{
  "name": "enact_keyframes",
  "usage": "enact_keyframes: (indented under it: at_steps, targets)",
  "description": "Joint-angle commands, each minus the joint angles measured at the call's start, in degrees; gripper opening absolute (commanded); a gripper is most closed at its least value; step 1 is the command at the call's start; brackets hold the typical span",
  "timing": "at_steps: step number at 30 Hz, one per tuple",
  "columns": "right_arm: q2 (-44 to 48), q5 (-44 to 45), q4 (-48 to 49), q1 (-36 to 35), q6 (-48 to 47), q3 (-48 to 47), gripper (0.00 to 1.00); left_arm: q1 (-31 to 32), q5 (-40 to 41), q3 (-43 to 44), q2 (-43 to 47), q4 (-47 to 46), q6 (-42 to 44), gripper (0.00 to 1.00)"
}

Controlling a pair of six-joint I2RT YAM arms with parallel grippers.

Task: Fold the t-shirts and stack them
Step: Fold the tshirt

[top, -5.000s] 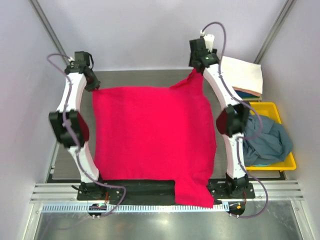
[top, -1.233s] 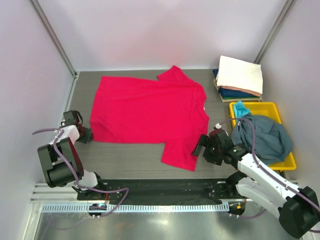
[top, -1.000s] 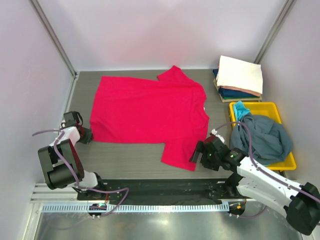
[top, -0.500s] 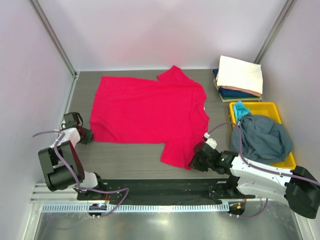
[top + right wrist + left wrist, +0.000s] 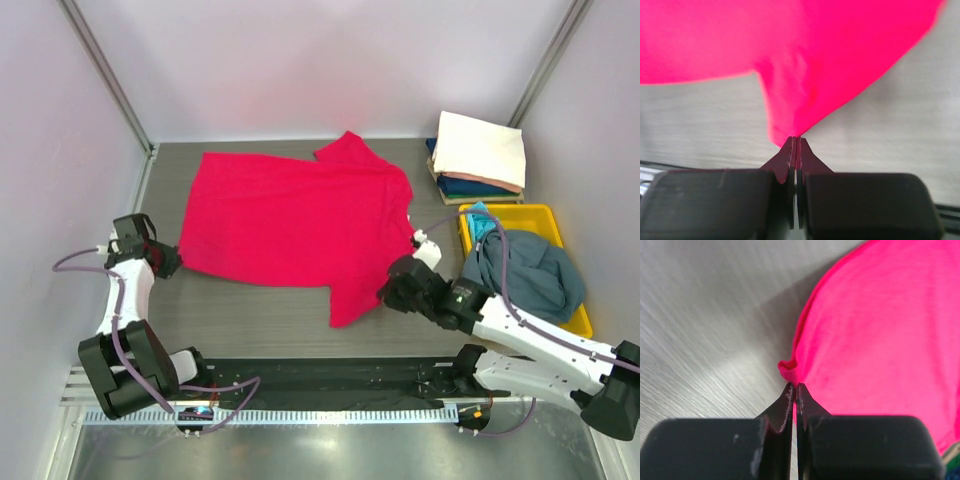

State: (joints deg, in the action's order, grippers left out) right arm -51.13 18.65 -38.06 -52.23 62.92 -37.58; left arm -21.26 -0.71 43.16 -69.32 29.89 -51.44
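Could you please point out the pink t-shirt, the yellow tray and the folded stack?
pink t-shirt [image 5: 300,220], top view, chest area.
yellow tray [image 5: 532,212], top view, far rim.
folded stack [image 5: 483,148], top view, cream top shirt.

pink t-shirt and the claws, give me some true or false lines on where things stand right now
1. The left claw is shut on an edge of the pink t-shirt. True.
2. The right claw is open and clear of the cloth. False: it is shut, pinching the pink t-shirt's edge.
3. A crumpled blue-grey t-shirt lies in the yellow tray. True.
4. The pink t-shirt sits folded on the stack. False: it lies spread out on the table, and a cream-white t-shirt tops the stack.
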Motion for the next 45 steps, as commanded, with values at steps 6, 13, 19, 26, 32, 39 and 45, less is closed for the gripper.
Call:
enact_keyframes:
  at_steps: [6,13,19,26,32,39,45]
  targets:
    - [-13.4,4.1,0.0,10.1,-14.8,-19.1,0.01,-0.2,-3.2,10.7,-4.3,6.4,5.6,0.00]
    - [-25.7,2.4,1.6,18.4,-22.7,-32.6,0.01,0.4,-4.9,18.9,-13.8,7.7,6.2,0.00]
    - [-37.0,-1.4,2.4,24.2,-28.3,-44.3,0.01,1.4,-3.9,26.2,-22.3,9.1,6.4,0.00]
    - [-46.6,-5.0,2.2,29.5,-31.1,-54.9,0.01,3.0,-1.8,33.0,-30.4,10.9,6.4,0.00]
    - [-53.0,-7.3,1.8,33.2,-32.0,-62.3,0.01,4.0,-0.1,39.1,-37.0,12.9,6.4,0.00]
    - [-63.6,-8.4,-1.2,36.7,-31.7,-73.6,0.01,6.2,2.3,51.6,-46.2,19.0,7.7,0.00]
    - [-75.2,-10.1,-8.4,41.1,-31.4,-89.9,0.78,7.4,1.1,69.3,-54.8,29.9,13.2,0.49]
